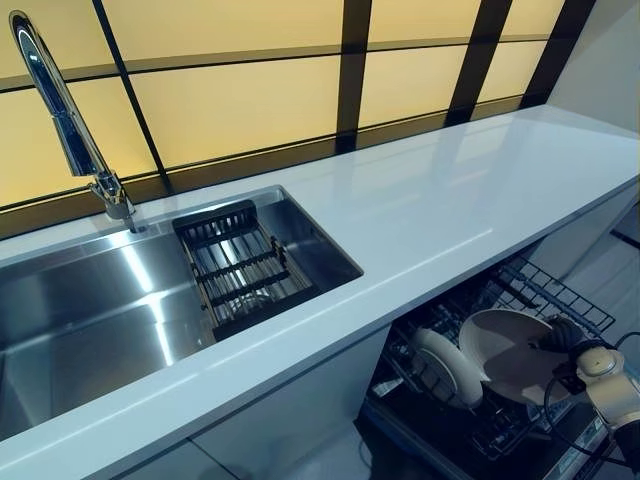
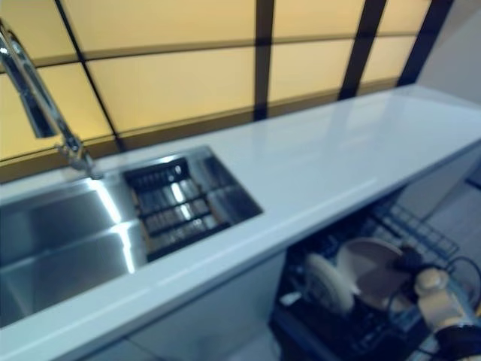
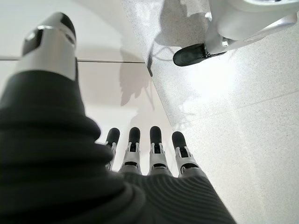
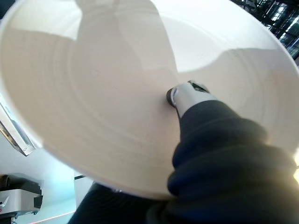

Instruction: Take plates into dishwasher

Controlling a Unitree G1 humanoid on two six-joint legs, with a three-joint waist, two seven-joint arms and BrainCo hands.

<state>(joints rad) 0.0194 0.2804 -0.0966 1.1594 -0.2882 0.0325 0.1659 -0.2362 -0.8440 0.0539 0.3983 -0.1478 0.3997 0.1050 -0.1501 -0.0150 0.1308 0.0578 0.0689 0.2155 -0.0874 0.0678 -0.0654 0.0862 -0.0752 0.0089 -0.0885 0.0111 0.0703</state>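
White countertop (image 1: 450, 200) with inset steel sink (image 1: 90, 310); dark slatted rack (image 1: 245, 268) inside the sink's right end

white counter (image 1: 450, 200), amber windows (image 1: 240, 110)

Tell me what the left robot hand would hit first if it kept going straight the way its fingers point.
Likely the pale speckled floor: the left robot hand hangs open with fingers aimed down at it, nothing between, though depth is unclear.
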